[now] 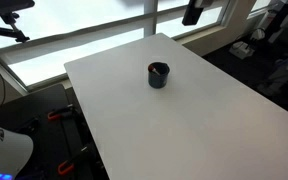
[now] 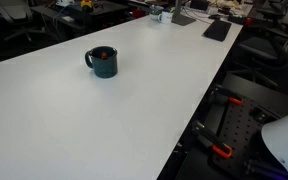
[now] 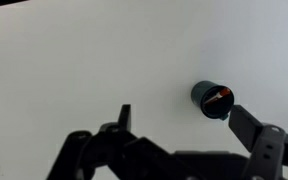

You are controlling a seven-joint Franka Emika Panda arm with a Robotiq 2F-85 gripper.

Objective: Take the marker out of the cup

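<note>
A small dark cup (image 1: 158, 75) with a handle stands on the white table (image 1: 184, 130). It shows in both exterior views, also (image 2: 103, 62), and in the wrist view (image 3: 213, 99). The marker (image 3: 219, 97), light with a reddish tip, lies inside the cup; its red part shows at the rim (image 2: 102, 51). My gripper (image 3: 184, 122) is open and empty, high above the table. The cup sits just above and inside the right finger in the wrist view. The gripper itself does not show in the exterior views.
The table edge runs close to dark robot hardware with red clamps (image 2: 221, 152). Clutter, a dark pad (image 2: 217, 29) and small items, lies at the table's far end. Windows and chairs stand behind the table (image 1: 84, 30).
</note>
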